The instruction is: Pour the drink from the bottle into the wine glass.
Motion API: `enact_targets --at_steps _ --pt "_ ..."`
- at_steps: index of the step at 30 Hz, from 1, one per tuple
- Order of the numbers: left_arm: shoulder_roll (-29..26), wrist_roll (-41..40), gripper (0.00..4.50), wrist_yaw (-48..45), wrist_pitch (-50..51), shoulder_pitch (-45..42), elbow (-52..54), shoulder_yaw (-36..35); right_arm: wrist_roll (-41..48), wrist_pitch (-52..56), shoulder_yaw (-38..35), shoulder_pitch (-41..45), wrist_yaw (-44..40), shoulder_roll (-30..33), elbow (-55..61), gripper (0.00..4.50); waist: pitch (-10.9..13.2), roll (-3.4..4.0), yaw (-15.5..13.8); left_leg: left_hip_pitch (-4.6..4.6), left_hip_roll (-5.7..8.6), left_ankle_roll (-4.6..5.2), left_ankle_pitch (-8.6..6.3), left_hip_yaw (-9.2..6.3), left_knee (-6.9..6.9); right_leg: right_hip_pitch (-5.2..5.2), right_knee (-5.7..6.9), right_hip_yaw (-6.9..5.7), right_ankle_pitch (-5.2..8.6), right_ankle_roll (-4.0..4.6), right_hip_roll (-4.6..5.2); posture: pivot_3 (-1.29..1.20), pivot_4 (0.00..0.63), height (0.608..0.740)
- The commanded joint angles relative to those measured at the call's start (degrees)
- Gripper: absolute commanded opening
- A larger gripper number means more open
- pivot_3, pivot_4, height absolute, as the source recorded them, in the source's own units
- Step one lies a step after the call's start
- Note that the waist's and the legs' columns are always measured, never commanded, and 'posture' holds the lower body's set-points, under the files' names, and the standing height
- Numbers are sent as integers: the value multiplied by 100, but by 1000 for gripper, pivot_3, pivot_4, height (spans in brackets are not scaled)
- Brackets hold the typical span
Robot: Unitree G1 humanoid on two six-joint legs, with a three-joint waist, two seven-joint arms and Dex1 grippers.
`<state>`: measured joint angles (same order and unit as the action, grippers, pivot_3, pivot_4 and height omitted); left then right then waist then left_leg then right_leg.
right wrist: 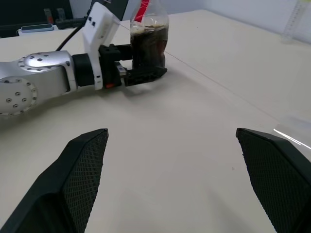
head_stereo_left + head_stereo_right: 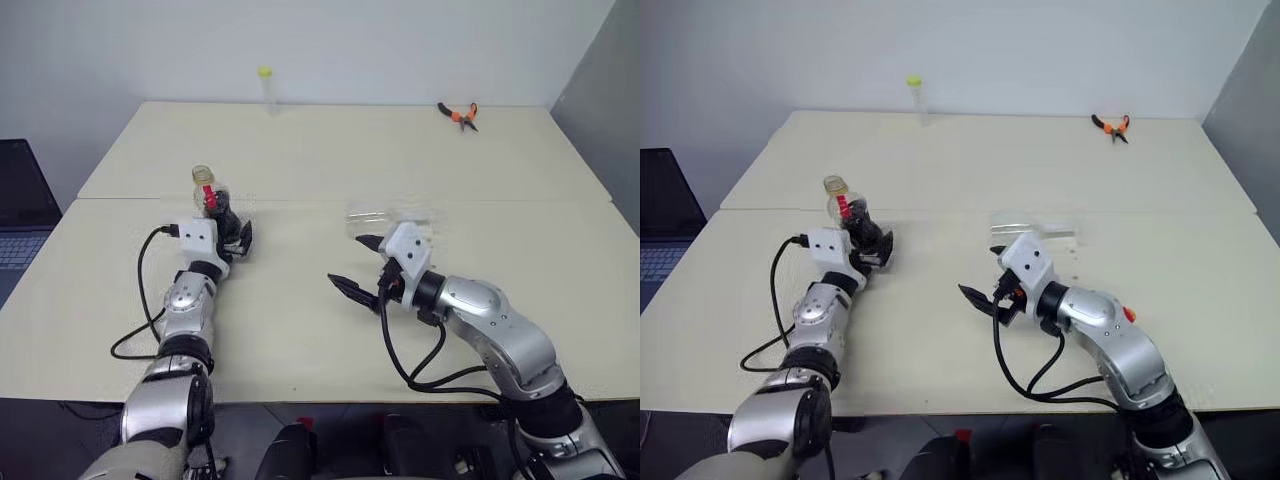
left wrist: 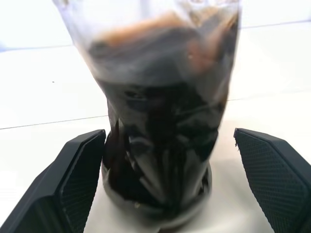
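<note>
A: The bottle (image 2: 210,196) is standing upright on the table (image 2: 300,320), out at about ten o'clock from the table's middle; its yellowish neck is open, and the drink (image 3: 160,145) is sitting dark and foamy inside it.

B: The left gripper (image 2: 236,238) is sitting right at its base; from the left wrist view the two black fingers (image 3: 73,179) are spread wide on either side of the bottle, one nearly at the plastic, the other standing clear; nothing is being squeezed.

A: And the right gripper (image 2: 358,264)?

B: It is hovering near the table's centre, fingers (image 1: 77,179) splayed as wide as they go, gripping nothing; it is pointing across toward the bottle.

A: The wine glass (image 2: 385,218) is showing as a faint clear shape just past the right gripper, at about twelve o'clock from it; it seems to be lying on the table, though I cannot tell for sure.

B: Farther off, a thin clear tube (image 2: 266,88) with a yellow-green cap is standing at eleven o'clock on the far edge; orange-handled pliers (image 2: 460,115) are lying at one o'clock.
</note>
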<state>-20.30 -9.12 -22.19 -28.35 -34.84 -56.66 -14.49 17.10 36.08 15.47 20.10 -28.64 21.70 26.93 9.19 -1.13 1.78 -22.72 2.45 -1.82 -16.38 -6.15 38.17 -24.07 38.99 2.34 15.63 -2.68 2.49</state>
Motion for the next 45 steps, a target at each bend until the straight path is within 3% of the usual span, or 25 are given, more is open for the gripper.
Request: enact_targets --at_steps 1,7,13,18,28,34,45 --pt "-3 -209 4463 -39 229 343 875 -76 136 26 -225 -119 -33 25 357 4500 -1 0 -3 0 0 0 0 -1 0 1 0 -2 0 0 1 0 150 740" --pt "-32 -319 4463 151 857 1372 2242 -103 219 11 -374 -414 -64 55 441 4500 -6 2 10 4 -3 1 0 0 -1 2 2 0 0 1 0 0 150 740" --pt "30 -556 4463 -372 1745 2263 4010 328 -12 -204 -557 -723 11 363 509 4500 -7 1 -20 5 -3 1 0 2 -1 5 1 0 0 1 2 0 150 740" --pt "-141 -646 4463 -1092 2704 2577 5204 1034 -1925 -1293 -182 -770 739 1070 -171 4500 -8 -1 -47 15 3 1 -1 4 2 26 -3 -3 0 1 2 0 150 740" --pt "-870 -1128 4463 -2628 3581 1972 5360 1229 -5508 -2134 1020 325 2318 1233 -2258 4500 -7 1 27 70 -15 0 0 32 -19 49 1 16 5 10 -35 0 150 740" --pt "-988 -1108 4463 -3087 3633 1606 5180 1312 -6392 -2376 1419 1122 2697 832 -3779 4500 -7 1 8 71 -12 -1 0 38 -14 60 -6 17 5 11 -30 0 150 740" --pt "-793 -1049 4463 -3233 3664 1358 5158 1447 -6706 -2913 1584 2479 3735 89 -6718 4500 -8 1 98 83 -15 -2 1 40 -17 64 -1 20 5 12 -31 0 150 740"
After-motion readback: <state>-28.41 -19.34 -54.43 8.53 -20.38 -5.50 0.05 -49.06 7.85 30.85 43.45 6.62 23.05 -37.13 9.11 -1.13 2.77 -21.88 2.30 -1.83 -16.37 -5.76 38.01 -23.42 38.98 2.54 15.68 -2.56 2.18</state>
